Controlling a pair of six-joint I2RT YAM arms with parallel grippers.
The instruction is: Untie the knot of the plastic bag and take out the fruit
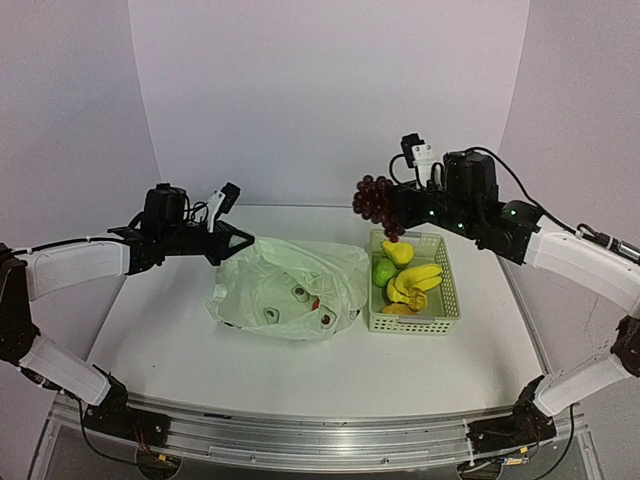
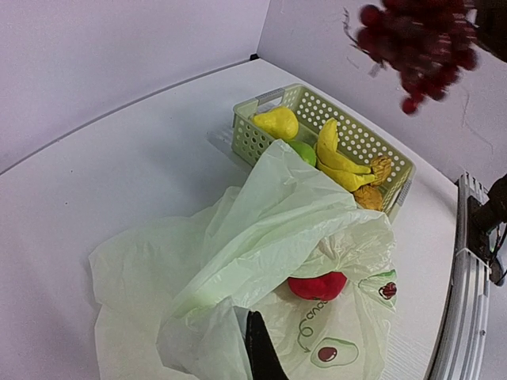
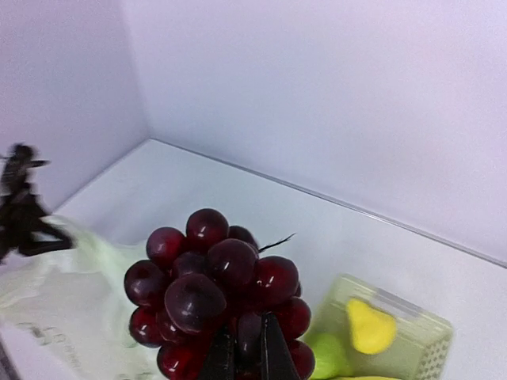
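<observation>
Bag (image 1: 290,290), thin crinkly pale green film, lies slumped mid-table, with bare white tabletop (image 1: 160,330) to its left. Left gripper (image 1: 238,243) is clamped tight on its raised edge; a smooth red apple (image 2: 317,285) shows inside. Just right sits a rigid perforated basket (image 1: 447,300) holding bananas (image 1: 415,283). Above its far end, right gripper (image 1: 395,215) is closed on glossy dark grapes (image 1: 375,197).
</observation>
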